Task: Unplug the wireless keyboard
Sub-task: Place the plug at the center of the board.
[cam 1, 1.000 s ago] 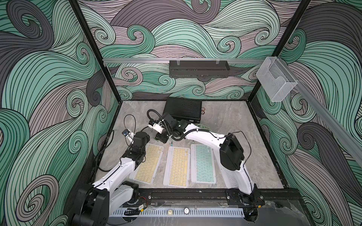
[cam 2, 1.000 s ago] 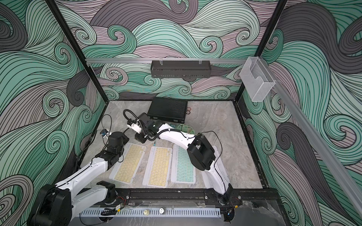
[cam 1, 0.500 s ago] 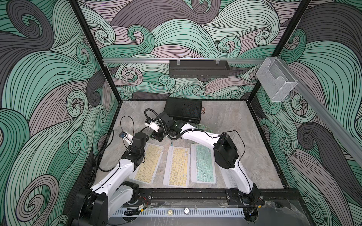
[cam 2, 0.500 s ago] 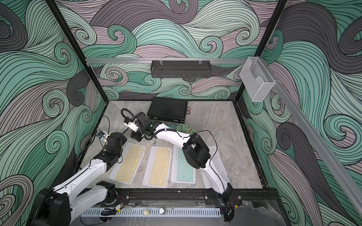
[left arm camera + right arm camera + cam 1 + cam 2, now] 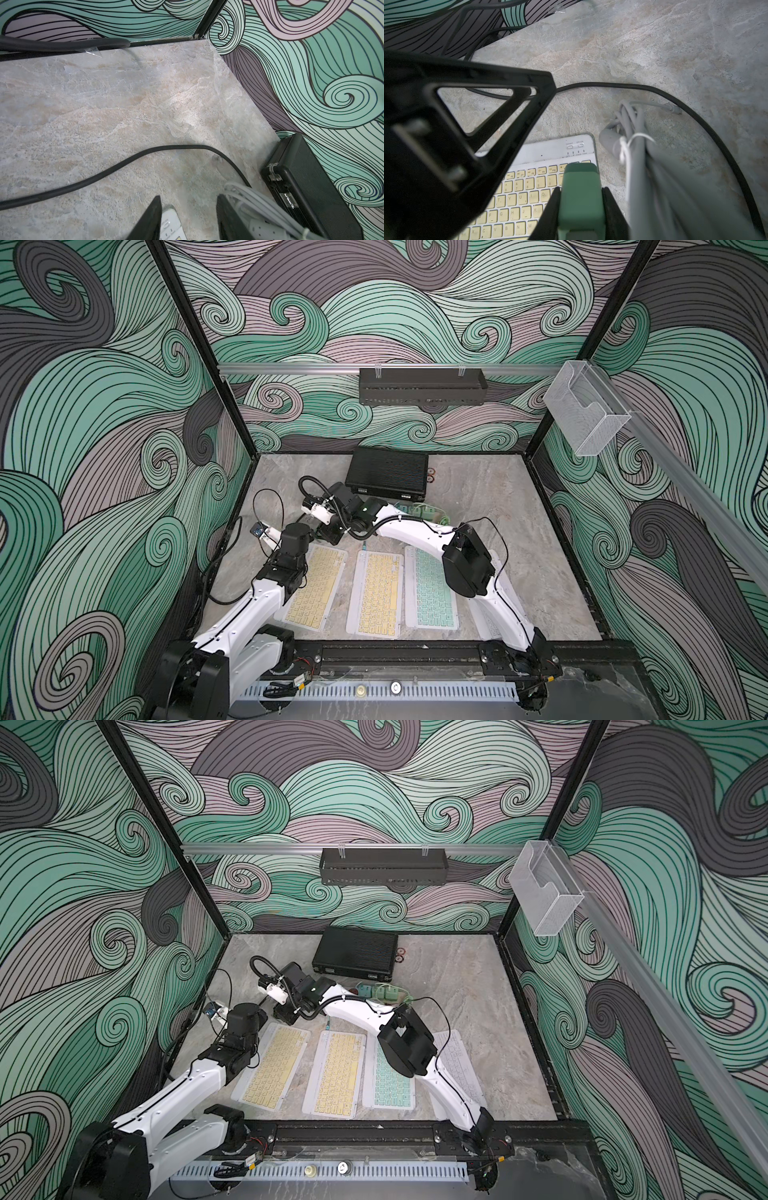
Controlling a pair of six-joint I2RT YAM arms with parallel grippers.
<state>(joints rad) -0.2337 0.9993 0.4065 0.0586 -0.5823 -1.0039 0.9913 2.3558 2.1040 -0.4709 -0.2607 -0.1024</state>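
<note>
My right gripper [image 5: 581, 190] pinches the green charger [image 5: 580, 209] over the keyboard [image 5: 550, 149]; its cable tip [image 5: 675, 109] seems free; my left gripper [image 5: 188, 200] is spread at the keyboard's corner; next I'd carry the charger clear.

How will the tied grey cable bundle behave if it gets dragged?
Likely floppy: the grey cable bundle droops in loose loops. The white tie probably keeps it moving as one clump. Its free end may trail and snag the black cable.
</note>
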